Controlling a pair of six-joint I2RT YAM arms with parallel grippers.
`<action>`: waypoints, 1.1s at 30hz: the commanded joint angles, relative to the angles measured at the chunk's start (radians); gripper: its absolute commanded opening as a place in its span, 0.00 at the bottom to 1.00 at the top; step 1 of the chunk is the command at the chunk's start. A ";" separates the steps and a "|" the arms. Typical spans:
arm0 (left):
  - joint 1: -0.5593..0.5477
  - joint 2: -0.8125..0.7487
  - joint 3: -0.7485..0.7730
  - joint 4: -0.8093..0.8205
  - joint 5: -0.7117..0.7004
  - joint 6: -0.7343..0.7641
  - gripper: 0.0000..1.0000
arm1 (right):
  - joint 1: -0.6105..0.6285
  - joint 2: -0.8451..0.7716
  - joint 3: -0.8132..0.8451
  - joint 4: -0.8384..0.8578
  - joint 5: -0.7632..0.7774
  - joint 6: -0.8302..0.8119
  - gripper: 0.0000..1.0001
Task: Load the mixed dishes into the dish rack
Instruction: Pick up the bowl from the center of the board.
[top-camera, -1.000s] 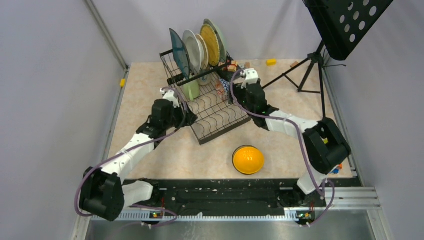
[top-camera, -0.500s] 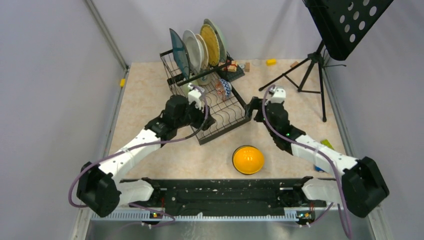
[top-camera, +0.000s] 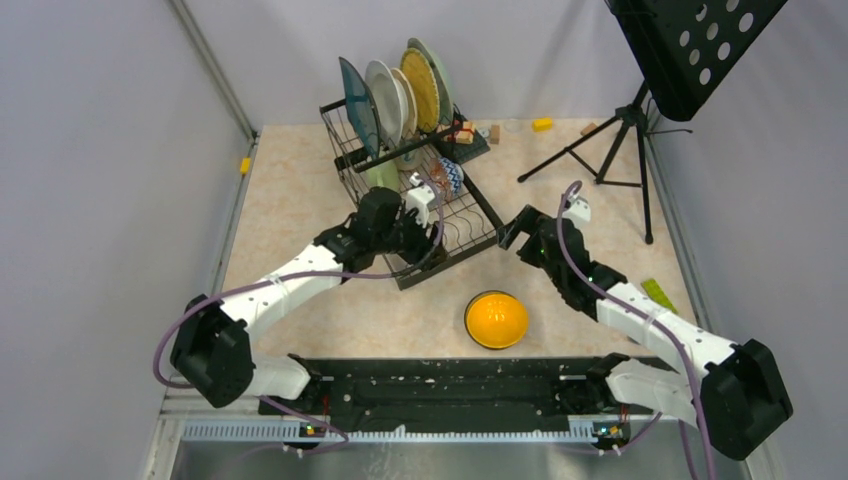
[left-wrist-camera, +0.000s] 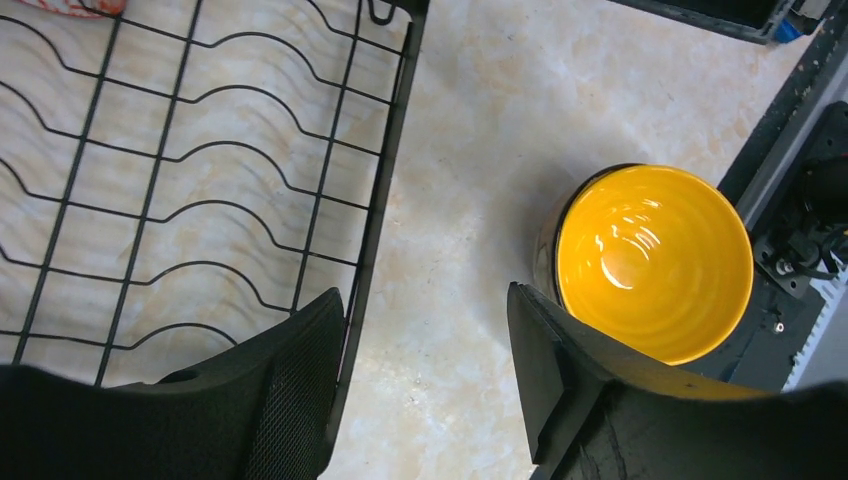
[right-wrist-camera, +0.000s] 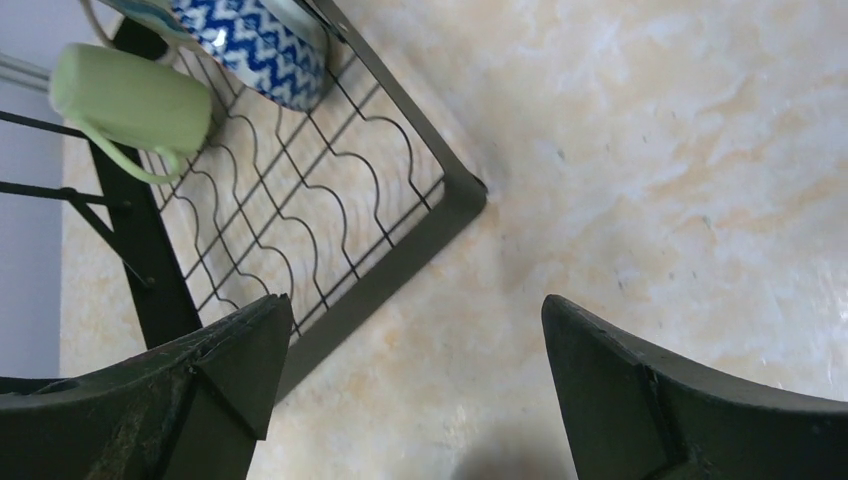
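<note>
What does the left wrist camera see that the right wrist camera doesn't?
Only the left wrist view shows the yellow bowl, sitting on the table outside the dish rack. Only the right wrist view shows the light-green mug and a blue zigzag dish in the rack. Both show the rack's wavy wires and the beige table.

Lighting bright, even and diffuse, from overhead. Shadows soft; a faint dark patch lies left of the yellow bowl (left-wrist-camera: 650, 262). White glare streaks inside it. Green mug (right-wrist-camera: 128, 102), upper left of right wrist view, slightly blurred.
</note>
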 joint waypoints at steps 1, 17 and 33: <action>-0.022 0.025 0.039 -0.018 0.039 0.024 0.65 | -0.010 -0.051 0.056 -0.175 0.007 0.091 0.96; -0.027 0.031 0.016 0.021 -0.093 0.009 0.74 | -0.008 -0.070 0.123 -0.547 -0.268 -0.013 0.51; -0.026 -0.033 -0.032 0.068 -0.289 -0.044 0.91 | 0.112 -0.028 0.152 -0.735 -0.237 0.003 0.43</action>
